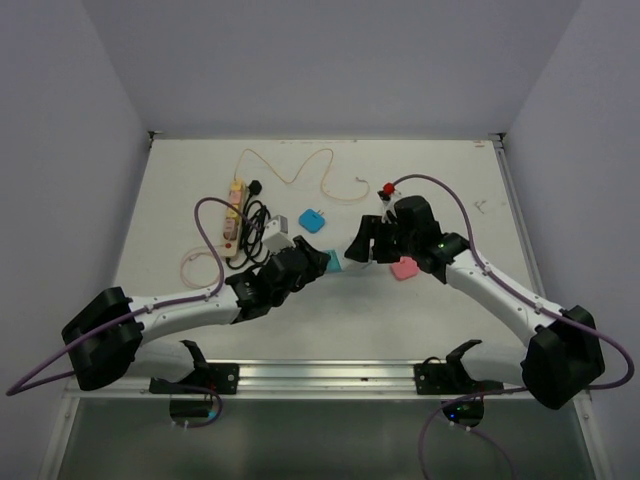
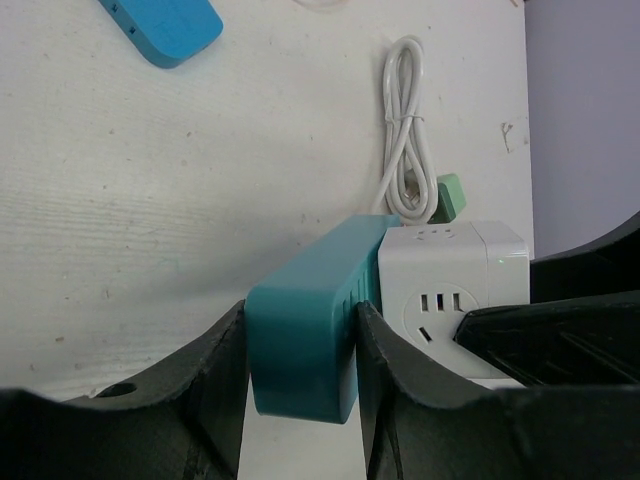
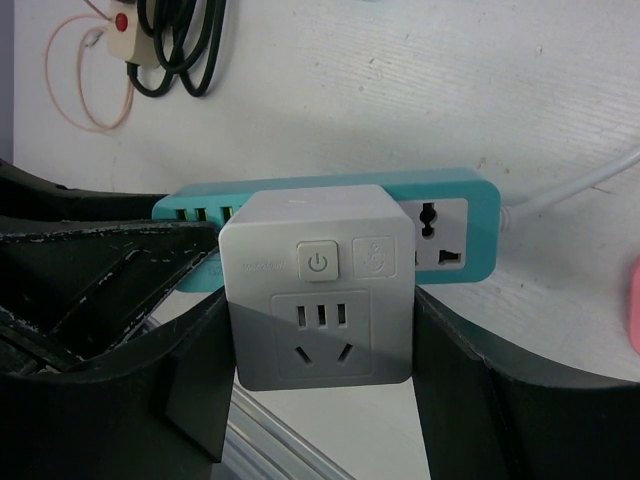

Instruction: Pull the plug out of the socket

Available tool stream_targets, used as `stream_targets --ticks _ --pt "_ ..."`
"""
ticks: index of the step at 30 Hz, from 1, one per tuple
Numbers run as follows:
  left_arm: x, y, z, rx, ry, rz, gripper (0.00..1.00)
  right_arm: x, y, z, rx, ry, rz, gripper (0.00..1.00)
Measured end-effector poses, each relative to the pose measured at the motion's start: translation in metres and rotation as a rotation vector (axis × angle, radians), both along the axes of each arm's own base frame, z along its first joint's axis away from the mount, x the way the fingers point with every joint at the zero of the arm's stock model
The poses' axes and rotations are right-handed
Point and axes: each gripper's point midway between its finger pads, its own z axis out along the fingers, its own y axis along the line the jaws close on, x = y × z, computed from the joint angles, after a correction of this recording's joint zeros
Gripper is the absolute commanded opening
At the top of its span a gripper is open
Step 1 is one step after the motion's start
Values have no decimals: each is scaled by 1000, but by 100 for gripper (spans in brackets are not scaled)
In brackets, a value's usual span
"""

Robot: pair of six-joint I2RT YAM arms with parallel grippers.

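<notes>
The teal socket strip point(image 2: 300, 340) is clamped at one end between my left gripper's point(image 2: 301, 372) fingers. A white cube plug adapter point(image 3: 320, 285) sits flush against the strip's point(image 3: 455, 215) face, and my right gripper point(image 3: 322, 330) is shut on its two sides. In the left wrist view the cube point(image 2: 452, 280) is pressed against the strip, with the right finger point(image 2: 550, 320) beside it. In the top view the left gripper point(image 1: 318, 258) and right gripper point(image 1: 362, 246) meet at the strip point(image 1: 333, 264) mid-table.
A white coiled cable point(image 2: 405, 130) with a green plug point(image 2: 449, 197) leads from the strip. A blue block point(image 1: 313, 220), a pink block point(image 1: 404, 268), a beige power strip point(image 1: 234, 215) with black cable point(image 1: 256, 215) and a thin orange cord point(image 1: 300, 165) lie around.
</notes>
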Motion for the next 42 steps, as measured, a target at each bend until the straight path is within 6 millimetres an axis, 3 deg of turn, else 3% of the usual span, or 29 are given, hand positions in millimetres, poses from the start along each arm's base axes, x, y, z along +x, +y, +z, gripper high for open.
stream_targets --ticks 16,19,20,23,25,26,30,37,42 --pt "-3 9 1 -7 -7 -33 2 -1 12 -3 5 15 43 0" --pt "-7 12 3 -34 -13 -46 17 -4 16 -2 16 15 58 0" --pt "-8 13 3 -43 -14 -50 28 -4 17 -2 20 14 62 0" --pt "-11 15 5 -69 -19 -63 49 -5 19 -2 29 13 70 0" --pt "-13 17 5 -78 -18 -70 58 -4 20 -1 37 7 73 0" --pt "-14 18 3 -81 -17 -72 68 -4 20 -1 38 5 73 0" --pt "-16 22 -7 -82 -1 -78 81 -4 20 -2 37 5 71 0" --pt "-16 21 -11 -121 10 -100 82 -4 20 -3 35 4 69 0" --pt "-17 15 -15 -144 25 -127 72 -4 19 -8 32 4 66 0"
